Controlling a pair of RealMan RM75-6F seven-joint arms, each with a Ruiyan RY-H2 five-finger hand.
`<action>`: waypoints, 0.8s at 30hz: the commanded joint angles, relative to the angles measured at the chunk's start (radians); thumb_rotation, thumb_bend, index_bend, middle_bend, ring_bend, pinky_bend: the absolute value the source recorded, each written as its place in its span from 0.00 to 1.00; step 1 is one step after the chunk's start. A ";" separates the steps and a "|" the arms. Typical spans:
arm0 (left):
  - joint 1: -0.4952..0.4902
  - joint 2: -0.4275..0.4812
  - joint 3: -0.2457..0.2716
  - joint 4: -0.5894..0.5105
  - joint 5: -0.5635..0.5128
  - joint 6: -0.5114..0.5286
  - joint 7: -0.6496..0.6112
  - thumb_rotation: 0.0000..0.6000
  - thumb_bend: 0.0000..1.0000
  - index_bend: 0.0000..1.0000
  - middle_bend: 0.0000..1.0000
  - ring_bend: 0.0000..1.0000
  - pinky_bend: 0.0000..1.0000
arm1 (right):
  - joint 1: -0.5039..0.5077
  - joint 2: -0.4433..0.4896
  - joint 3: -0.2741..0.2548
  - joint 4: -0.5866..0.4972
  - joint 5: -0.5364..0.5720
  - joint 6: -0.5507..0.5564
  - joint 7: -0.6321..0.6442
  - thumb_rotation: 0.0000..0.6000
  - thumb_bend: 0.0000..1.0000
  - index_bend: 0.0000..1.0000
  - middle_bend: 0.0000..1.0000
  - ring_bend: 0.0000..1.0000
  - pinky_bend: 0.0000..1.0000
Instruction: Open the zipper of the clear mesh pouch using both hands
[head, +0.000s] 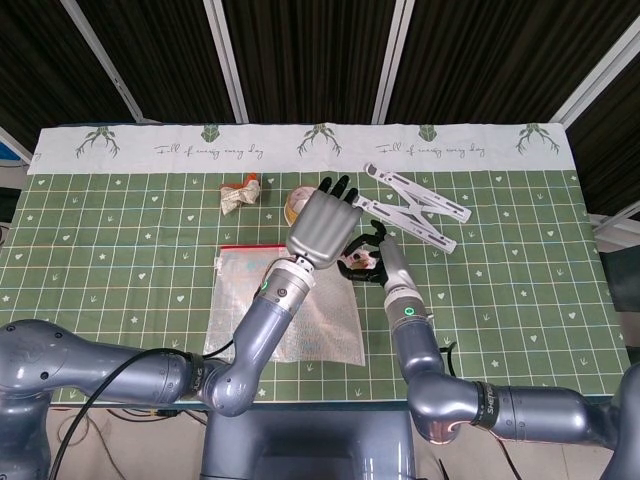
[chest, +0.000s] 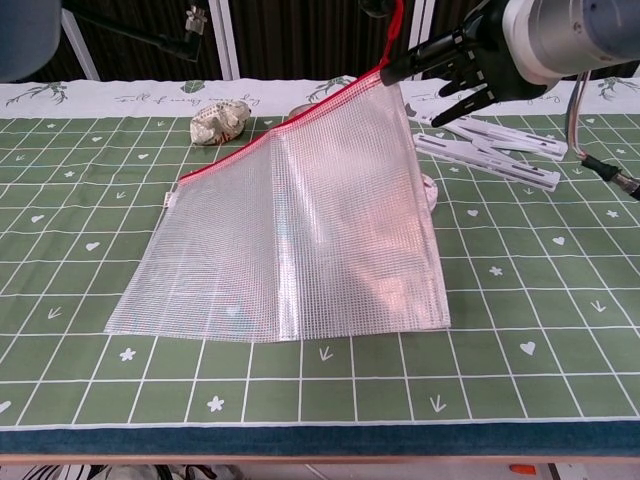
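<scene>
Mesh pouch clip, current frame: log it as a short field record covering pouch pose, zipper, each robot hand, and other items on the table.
pouch: clear mesh pouch, right top corner lifted, bottom edge on the table
zipper: red zipper along the top edge, looks closed
left robot hand: left robot hand above the raised corner; grip hidden
right robot hand: right robot hand at the raised corner, fingers spread, hold unclear
other items: white folding stand, crumpled wrapper, tape roll

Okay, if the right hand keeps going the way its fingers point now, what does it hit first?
Most likely the raised corner of the clear mesh pouch: the right hand points its fingers at the red zipper end there. Depth is unclear, so contact may already exist.
</scene>
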 joint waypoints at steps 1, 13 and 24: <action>-0.001 0.001 0.001 -0.002 -0.002 0.002 -0.002 1.00 0.42 0.61 0.29 0.12 0.23 | -0.002 -0.001 0.004 -0.002 0.002 0.002 -0.004 1.00 0.40 0.58 0.03 0.00 0.20; -0.004 0.015 0.010 -0.019 -0.005 0.012 -0.004 1.00 0.42 0.61 0.29 0.12 0.23 | -0.008 -0.007 0.016 -0.004 0.011 0.008 -0.021 1.00 0.45 0.62 0.05 0.00 0.20; -0.005 0.021 0.017 -0.022 -0.010 0.013 -0.014 1.00 0.42 0.61 0.29 0.12 0.23 | -0.022 -0.005 0.027 -0.008 0.017 0.002 -0.027 1.00 0.50 0.63 0.06 0.00 0.20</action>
